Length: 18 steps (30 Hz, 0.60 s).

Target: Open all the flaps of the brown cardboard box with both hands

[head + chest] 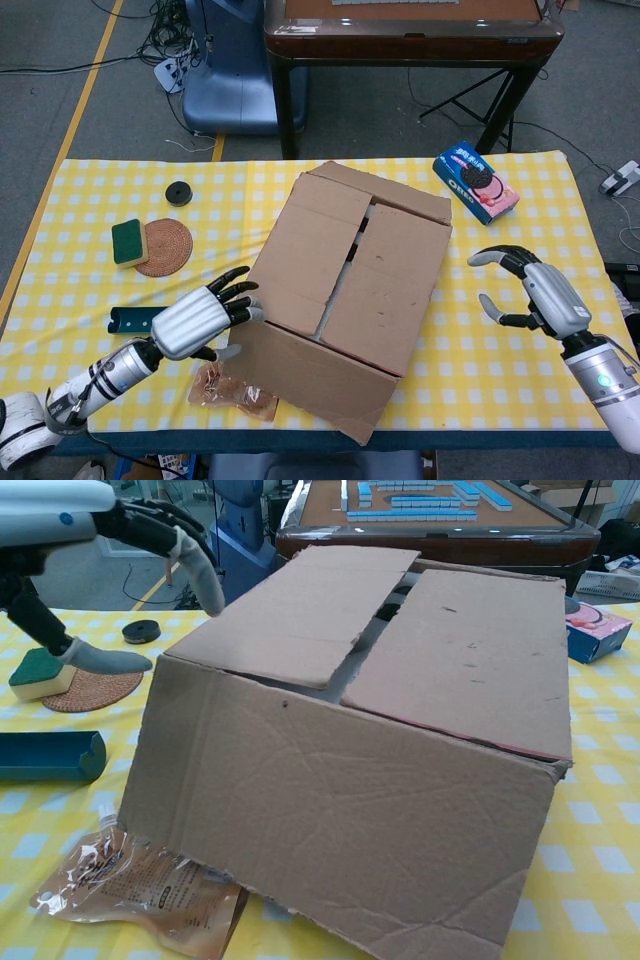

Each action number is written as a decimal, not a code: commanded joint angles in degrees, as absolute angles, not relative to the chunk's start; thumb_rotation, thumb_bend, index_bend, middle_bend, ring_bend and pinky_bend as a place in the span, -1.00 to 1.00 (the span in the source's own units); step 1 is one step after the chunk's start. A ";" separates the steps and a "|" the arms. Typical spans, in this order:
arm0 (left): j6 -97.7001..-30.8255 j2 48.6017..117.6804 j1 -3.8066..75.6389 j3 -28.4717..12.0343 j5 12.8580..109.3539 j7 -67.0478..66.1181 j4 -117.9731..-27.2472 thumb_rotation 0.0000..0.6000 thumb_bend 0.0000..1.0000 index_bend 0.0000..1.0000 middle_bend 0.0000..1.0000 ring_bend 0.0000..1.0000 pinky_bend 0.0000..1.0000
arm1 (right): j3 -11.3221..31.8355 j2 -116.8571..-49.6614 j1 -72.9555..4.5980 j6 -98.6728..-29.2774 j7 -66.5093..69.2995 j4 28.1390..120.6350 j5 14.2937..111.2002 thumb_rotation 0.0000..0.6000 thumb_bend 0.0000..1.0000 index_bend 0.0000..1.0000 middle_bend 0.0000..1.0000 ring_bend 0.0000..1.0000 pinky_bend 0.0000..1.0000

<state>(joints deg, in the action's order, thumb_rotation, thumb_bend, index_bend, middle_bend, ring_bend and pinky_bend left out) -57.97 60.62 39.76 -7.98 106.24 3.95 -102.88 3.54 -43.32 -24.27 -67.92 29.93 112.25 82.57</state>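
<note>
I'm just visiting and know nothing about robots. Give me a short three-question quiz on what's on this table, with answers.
1. True or false: the top flaps of the cardboard box are closed.
2. Which hand is nearer the box: A) left hand B) right hand?
3. What lies on the round woven coaster?

Key
1. True. Both flaps lie flat with a narrow gap between them.
2. A. The left hand's fingertips are at the box's left side; whether they touch is unclear. The right hand is open and apart from it.
3. A green sponge, overlapping the coaster's left edge.
</note>
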 commanded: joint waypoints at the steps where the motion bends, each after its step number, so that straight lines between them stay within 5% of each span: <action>1: -54.86 63.61 42.53 -10.01 102.43 0.26 -104.18 0.79 -0.46 -0.30 -0.40 -0.70 -1.00 | 3.84 -43.45 -24.20 -67.55 29.62 112.21 82.40 1.00 -0.28 -0.43 -0.48 -0.66 -0.75; 18: -45.30 71.52 51.93 -16.21 80.04 -17.05 -108.06 0.66 -0.46 -0.38 -0.43 -0.71 -1.00 | 5.61 -43.17 -22.86 -66.52 30.01 111.71 81.90 1.00 -0.28 -0.43 -0.48 -0.66 -0.75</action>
